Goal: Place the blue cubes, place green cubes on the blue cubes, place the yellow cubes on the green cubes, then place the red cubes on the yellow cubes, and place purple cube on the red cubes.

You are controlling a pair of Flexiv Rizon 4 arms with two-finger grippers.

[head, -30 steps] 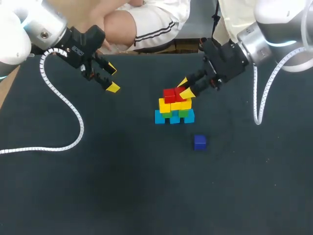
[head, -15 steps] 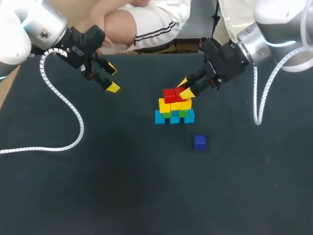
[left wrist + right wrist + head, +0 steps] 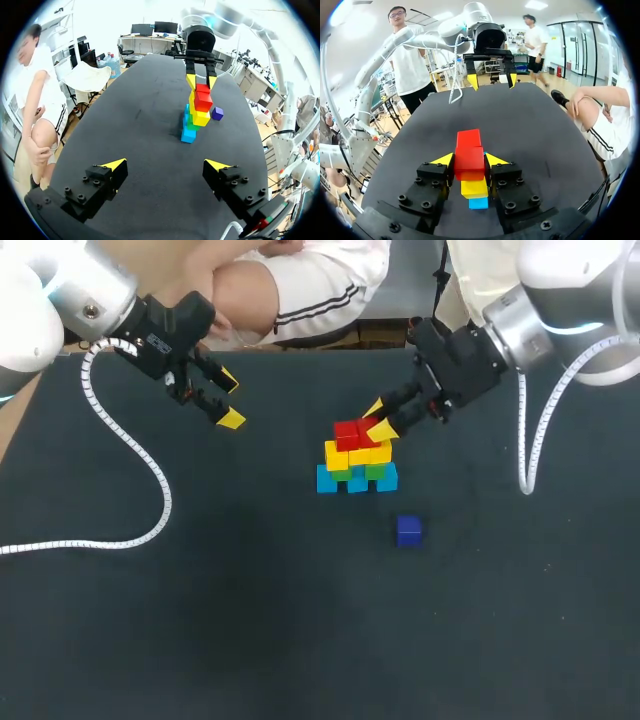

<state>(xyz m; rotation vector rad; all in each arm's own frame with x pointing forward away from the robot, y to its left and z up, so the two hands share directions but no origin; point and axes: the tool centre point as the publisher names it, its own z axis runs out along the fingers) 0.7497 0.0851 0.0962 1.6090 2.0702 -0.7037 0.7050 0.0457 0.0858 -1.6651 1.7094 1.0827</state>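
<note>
A cube stack stands mid-table: blue cubes (image 3: 357, 480) at the bottom, green cubes (image 3: 376, 470) on them, then yellow cubes (image 3: 357, 454), and two red cubes (image 3: 351, 433) on top. My right gripper (image 3: 379, 418) comes in from the far right. In the right wrist view it (image 3: 470, 160) is shut on the nearer red cube (image 3: 469, 161), which sits on a yellow cube (image 3: 474, 188); the second red cube (image 3: 469, 138) lies just ahead. The purple cube (image 3: 408, 530) (image 3: 217, 113) lies alone, near and right of the stack. My left gripper (image 3: 229, 400) (image 3: 167, 167) hangs open and empty, far to the left.
The left arm's white coiled cable (image 3: 160, 502) lies across the left part of the dark table (image 3: 300, 640). Another coiled cable (image 3: 527, 455) hangs from the right arm over the table's right side.
</note>
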